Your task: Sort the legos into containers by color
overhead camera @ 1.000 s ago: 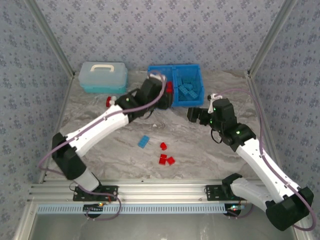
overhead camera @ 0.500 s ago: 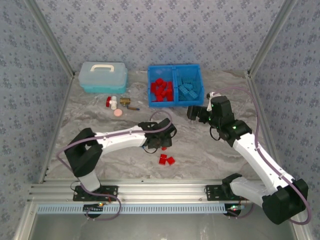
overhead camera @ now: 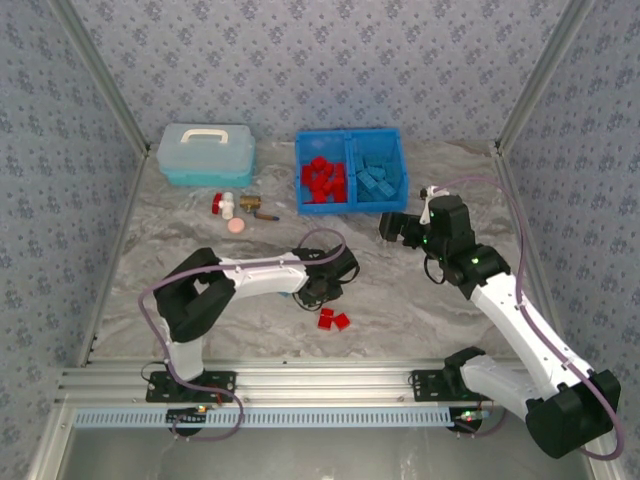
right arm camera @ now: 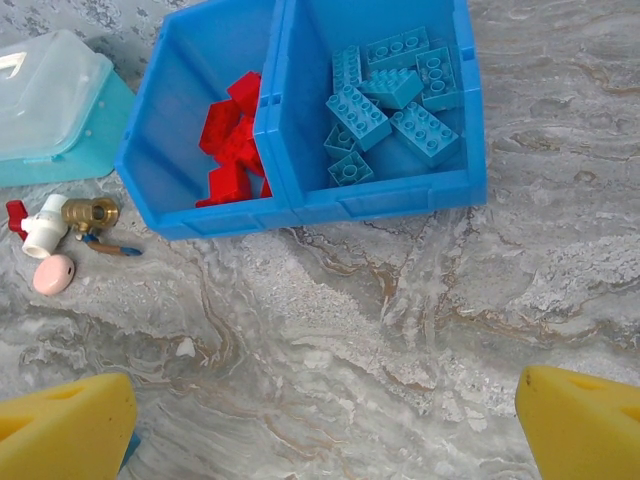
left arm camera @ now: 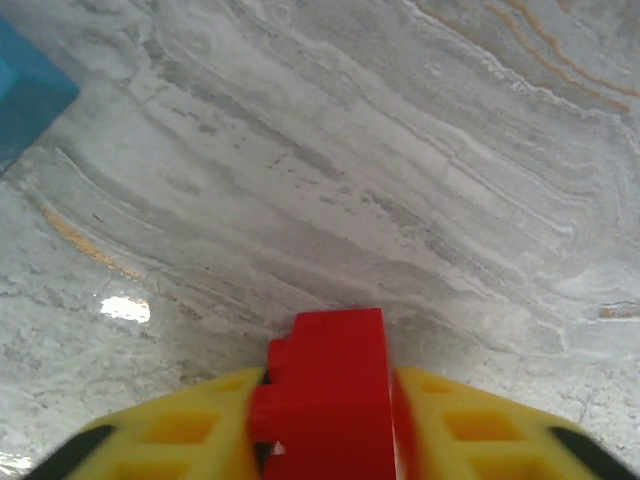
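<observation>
Our left gripper (left arm camera: 325,425) pinches a small bright red studded plastic brick (left arm camera: 330,370) by its flat sides between the yellow pads (left arm camera: 190,430). We judge it light, rigid and slick, so a squeeze low across the smooth walls suits it. Two more red bricks (overhead camera: 342,322) lie just beside that gripper. Well beyond stands the bright blue divided plastic bin (right arm camera: 380,195), near which our right gripper (right arm camera: 322,425) hovers wide open, holding nothing.

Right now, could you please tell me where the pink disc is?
In the top view, the pink disc lies left of centre, just in front of the red-and-white valve and to the left of the blue bin.
</observation>
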Tool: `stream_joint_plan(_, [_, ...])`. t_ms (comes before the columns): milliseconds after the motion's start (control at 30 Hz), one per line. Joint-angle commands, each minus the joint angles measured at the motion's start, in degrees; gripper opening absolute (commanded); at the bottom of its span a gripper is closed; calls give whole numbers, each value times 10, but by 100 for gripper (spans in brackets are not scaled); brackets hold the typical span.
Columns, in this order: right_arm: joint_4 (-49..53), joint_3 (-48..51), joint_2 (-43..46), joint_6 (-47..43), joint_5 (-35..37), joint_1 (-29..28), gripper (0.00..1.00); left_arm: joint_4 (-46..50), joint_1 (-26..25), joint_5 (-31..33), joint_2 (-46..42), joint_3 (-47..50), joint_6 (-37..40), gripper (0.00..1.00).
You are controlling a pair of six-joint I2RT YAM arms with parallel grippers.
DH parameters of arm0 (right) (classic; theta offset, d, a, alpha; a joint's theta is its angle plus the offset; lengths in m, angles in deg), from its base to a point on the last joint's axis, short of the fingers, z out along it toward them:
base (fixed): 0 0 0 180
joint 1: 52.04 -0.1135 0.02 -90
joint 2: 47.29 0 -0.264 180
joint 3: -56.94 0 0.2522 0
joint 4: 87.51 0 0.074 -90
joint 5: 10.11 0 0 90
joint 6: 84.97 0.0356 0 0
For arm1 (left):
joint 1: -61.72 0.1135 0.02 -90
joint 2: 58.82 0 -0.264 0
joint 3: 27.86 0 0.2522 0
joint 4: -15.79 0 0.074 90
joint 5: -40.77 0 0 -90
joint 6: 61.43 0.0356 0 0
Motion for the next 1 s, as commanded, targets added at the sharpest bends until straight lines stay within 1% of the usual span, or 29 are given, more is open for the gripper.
stream_joint_plan(0, [7, 7, 9, 5, -6, 5, 100, 12, -4, 6, 6, -15, -1, 26])
stream_joint_plan(67, [7, 10, 12, 7, -7, 4, 100, 22, -4, 17, -2, -23, 23, 19])
stream_joint_plan(133, [6, 10, 14, 11, -8, 5, 100, 51, -4, 46, -12, -44, 58, 13])
stream_joint_plan(233, [7, 11, 16, 15, -11, 5, 100, 98, -1, 97, -32, -82, 104, 12])
stream_joint_plan(300, [8, 9, 19, 16, -12, 5, 100, 98, 6, 129, -50, -103, 149, 12])
stream_joint_plan(367, [9, 9, 25, 19, -9, 5, 100, 88, 25, 158, -61, -134, 208, 12])
stream_joint_plan(433, [10, 10, 30, 21, -8, 5, 100, 77, 53, 166, -58, -172, 271, 11])
stream_joint_plan(500, [13, 9, 34, 25, -10, 5, 100, 27, 80, 172, -50, -198, 330, 10])
stream_joint_plan(600, [25, 6, 42, 31, -13, 4, 100, -25, 123, 174, -10, -249, 396, 9])
stream_joint_plan(733, [43, 6, 62, 36, -12, 3, 100, -71, 170, 154, 86, -349, 480, 10])
stream_joint_plan(833, [57, 4, 79, 37, -8, 3, 100, -52, 201, 119, 171, -468, 506, 12])
stream_joint_plan(900, [68, 3, 91, 37, -5, 3, 100, -33, 214, 117, 222, -546, 519, 14])
stream_joint_plan(967, [76, 5, 102, 38, -3, 2, 100, -10, 224, 117, 279, -632, 537, 17])
